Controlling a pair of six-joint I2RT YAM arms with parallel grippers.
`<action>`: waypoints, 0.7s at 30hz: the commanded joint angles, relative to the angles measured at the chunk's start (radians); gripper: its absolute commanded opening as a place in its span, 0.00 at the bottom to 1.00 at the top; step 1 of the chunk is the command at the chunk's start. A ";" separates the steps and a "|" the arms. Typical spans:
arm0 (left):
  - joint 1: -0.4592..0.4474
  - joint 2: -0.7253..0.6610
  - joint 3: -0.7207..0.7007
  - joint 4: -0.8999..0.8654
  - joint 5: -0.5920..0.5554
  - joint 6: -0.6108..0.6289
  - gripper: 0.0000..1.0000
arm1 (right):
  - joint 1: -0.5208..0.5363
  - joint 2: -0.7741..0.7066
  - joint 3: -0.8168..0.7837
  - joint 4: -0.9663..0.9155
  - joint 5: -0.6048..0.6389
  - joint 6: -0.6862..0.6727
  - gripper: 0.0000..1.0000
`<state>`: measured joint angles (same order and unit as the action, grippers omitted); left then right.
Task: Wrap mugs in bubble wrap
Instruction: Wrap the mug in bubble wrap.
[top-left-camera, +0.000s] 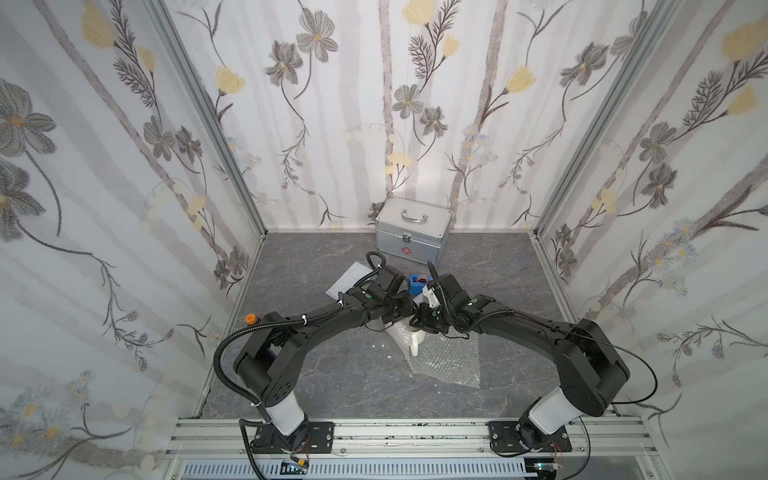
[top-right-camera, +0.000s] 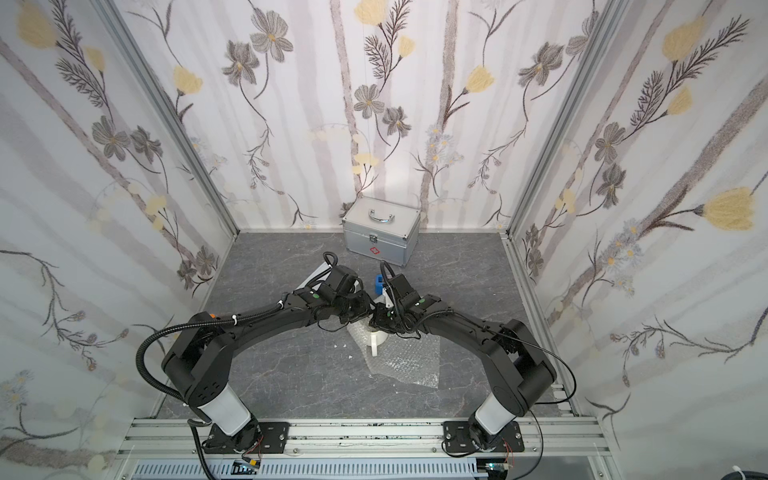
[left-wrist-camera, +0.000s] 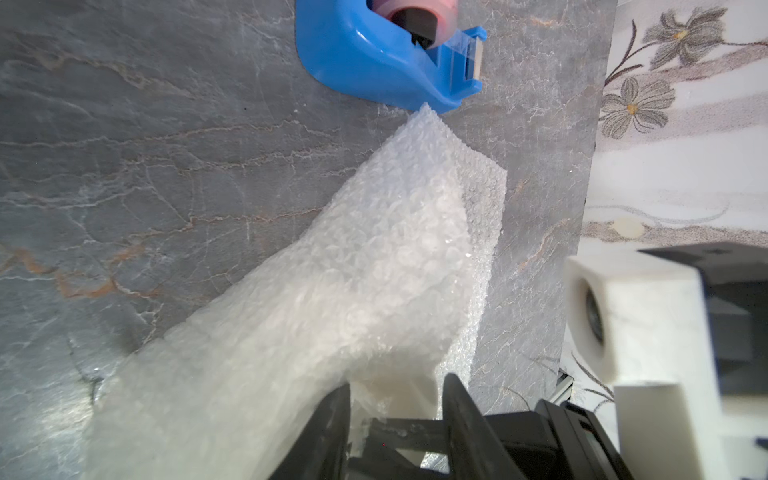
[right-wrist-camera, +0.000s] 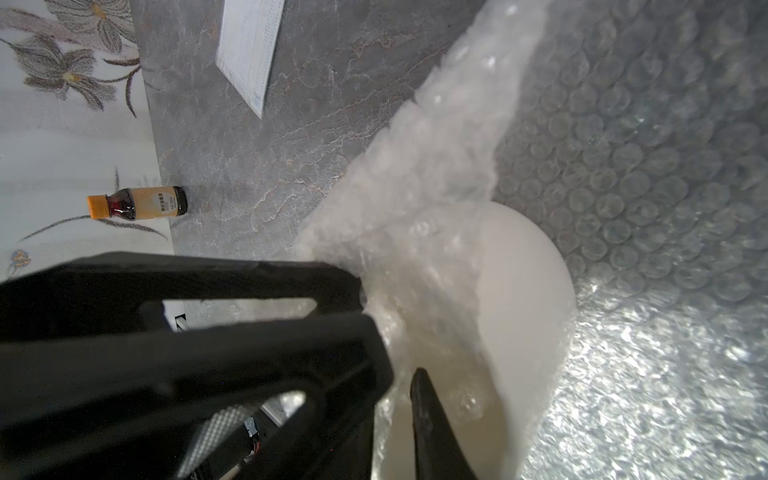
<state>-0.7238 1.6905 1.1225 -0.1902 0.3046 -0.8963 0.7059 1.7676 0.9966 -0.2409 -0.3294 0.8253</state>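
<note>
The cream-white mug (top-left-camera: 417, 341) stands mid-table on the bubble wrap (top-left-camera: 449, 362), its handle toward the near side; both top views show it (top-right-camera: 376, 341). Both grippers meet above it. In the left wrist view one flap of the bubble wrap (left-wrist-camera: 353, 270) is pulled up over the mug. My left gripper (left-wrist-camera: 397, 399) is at the bubble wrap by the mug's rim, its fingers a little apart. In the right wrist view my right gripper (right-wrist-camera: 399, 390) has one finger inside the mug (right-wrist-camera: 528, 291). It is almost closed on a fold of the bubble wrap (right-wrist-camera: 644, 166) at the rim.
A blue tape dispenser (left-wrist-camera: 374, 54) sits just beyond the mug. A silver case (top-left-camera: 411, 228) stands at the back wall. A white paper packet (right-wrist-camera: 249, 50) lies at the left. A brown orange-capped bottle (right-wrist-camera: 137, 203) lies by the left wall. The two wrists nearly touch.
</note>
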 joint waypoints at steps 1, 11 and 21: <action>-0.006 -0.005 0.005 0.031 0.043 0.005 0.40 | -0.001 0.003 -0.001 0.080 -0.011 0.012 0.02; -0.001 -0.079 0.058 -0.090 -0.011 0.050 0.51 | -0.003 -0.014 0.020 0.014 0.053 -0.012 0.00; 0.025 -0.104 0.078 -0.261 -0.117 0.125 0.57 | -0.004 -0.013 0.027 0.001 0.062 -0.018 0.00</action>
<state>-0.7044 1.5921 1.1900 -0.3748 0.2478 -0.8101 0.7013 1.7554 1.0157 -0.2504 -0.2859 0.8162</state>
